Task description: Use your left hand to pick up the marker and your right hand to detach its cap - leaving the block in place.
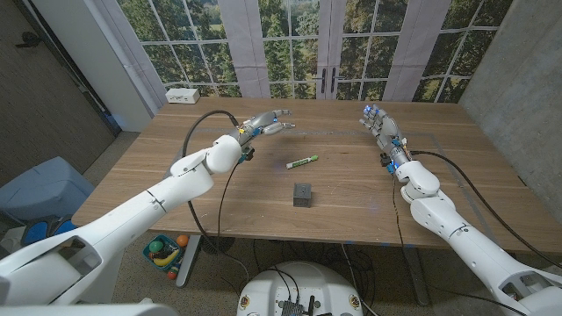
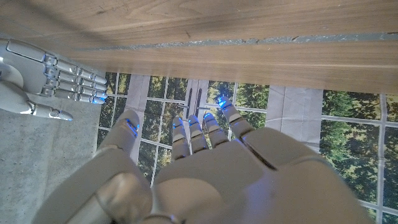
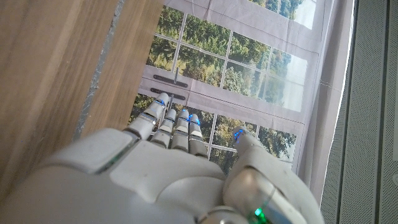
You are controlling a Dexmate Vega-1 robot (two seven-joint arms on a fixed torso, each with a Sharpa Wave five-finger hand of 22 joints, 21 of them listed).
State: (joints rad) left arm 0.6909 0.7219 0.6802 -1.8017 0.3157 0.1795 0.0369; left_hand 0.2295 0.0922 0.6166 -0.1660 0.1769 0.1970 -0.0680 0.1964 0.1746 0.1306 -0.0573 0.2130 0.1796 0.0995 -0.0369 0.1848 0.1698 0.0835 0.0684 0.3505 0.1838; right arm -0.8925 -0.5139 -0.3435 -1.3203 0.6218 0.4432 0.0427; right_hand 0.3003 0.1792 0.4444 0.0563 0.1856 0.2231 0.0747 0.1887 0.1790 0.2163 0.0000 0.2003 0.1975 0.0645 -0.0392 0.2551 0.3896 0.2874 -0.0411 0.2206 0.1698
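The head view alone shows the marker (image 1: 303, 161) lying on the table (image 1: 219, 193) between the left hand (image 1: 266, 125) and the right hand (image 1: 379, 124), with the block (image 1: 303, 195) just nearer the robot. Both hands hover with fingers spread, holding nothing. The left wrist view catches the right hand above the table.
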